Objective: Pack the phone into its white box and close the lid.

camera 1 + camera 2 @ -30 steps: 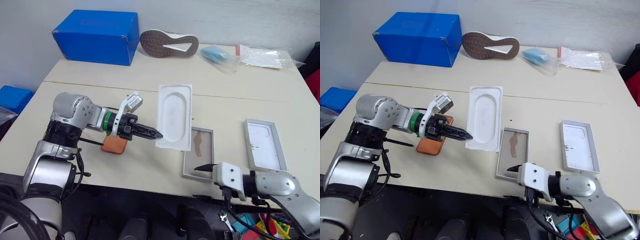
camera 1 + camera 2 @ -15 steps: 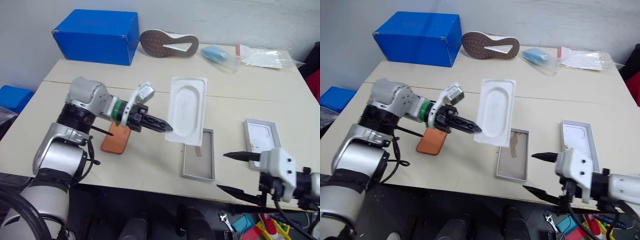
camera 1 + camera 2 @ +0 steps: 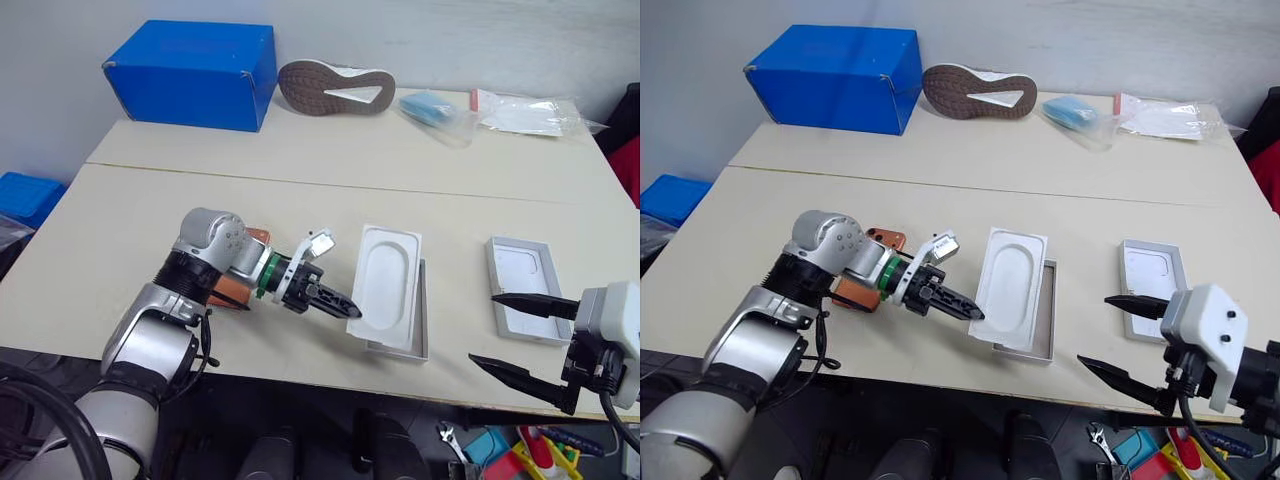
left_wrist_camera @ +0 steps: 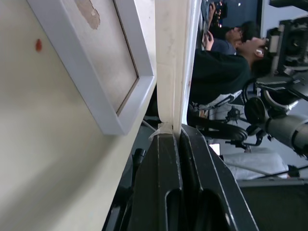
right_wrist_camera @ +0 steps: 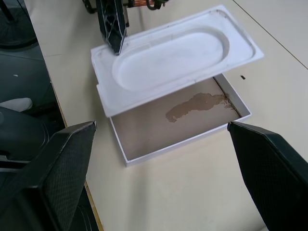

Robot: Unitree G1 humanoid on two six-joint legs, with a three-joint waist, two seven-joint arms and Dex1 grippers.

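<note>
My left gripper [image 3: 345,305] is shut on a corner of a thin white moulded insert [image 3: 386,290] with an oval recess. It holds the insert at a slant just over the white box [image 5: 185,137]. The box lies near the table's front edge, and part of its brown, smeared floor shows beneath the insert. The left wrist view has the fingers [image 4: 161,183] pinching the insert's edge [image 4: 175,62] beside the box wall [image 4: 91,91]. The orange phone [image 3: 851,293] lies on the table behind my left forearm, mostly hidden. The lid [image 3: 524,290] rests open side up at the right. My right gripper [image 3: 484,328] hangs open, in front of the lid.
A big blue box [image 3: 190,72], a shoe lying sole up [image 3: 335,85] and two plastic bags [image 3: 435,108] [image 3: 525,112] lie along the table's far side. The table's front edge [image 3: 330,372] runs close to the white box. A person [image 4: 216,62] appears in the background of the left wrist view.
My left gripper has carried the insert right and down, from tilted in the air to low over the white box. My right gripper has drawn away from the box to the right.
</note>
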